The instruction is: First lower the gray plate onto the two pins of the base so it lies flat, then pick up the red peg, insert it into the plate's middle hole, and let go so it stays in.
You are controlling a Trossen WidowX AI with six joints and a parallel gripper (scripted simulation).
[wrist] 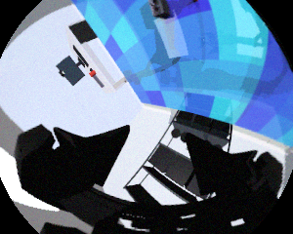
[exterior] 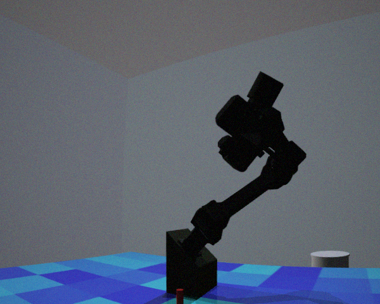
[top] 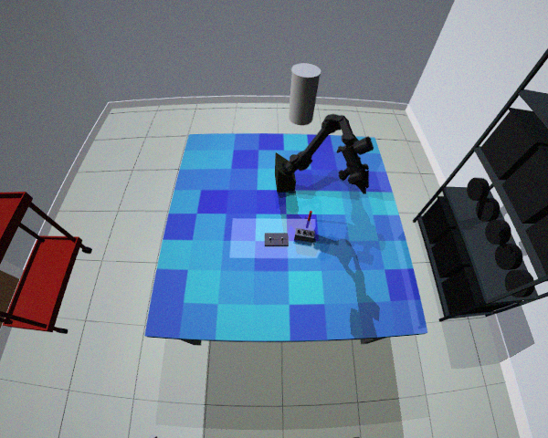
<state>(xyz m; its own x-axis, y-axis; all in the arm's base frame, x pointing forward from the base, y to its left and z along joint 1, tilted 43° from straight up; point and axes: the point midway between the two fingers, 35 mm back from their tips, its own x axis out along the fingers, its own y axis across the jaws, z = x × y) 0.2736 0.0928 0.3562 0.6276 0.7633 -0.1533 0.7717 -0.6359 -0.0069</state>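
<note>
The gray plate [top: 305, 234] [wrist: 160, 2], a dark block with three holes, lies on the blue checkered table [top: 246, 301] near its middle. The flat base [top: 275, 239] with two pale pins lies just left of it, apart from it. The red peg [top: 309, 217] [exterior: 179, 294] stands upright just behind the plate. My gripper [top: 362, 186] [wrist: 158, 132] is open and empty. It hangs high over the table's far right part, well away from the plate and peg. In the exterior view the arm is a dark silhouette and the fingers do not show.
The arm's base block [top: 284, 176] [exterior: 190, 261] stands behind the parts. A gray cylinder [top: 304, 94] [exterior: 329, 259] stands beyond the table's far edge. A black shelf rack [top: 491, 212] is at the right, a red cart [top: 28, 264] at the left.
</note>
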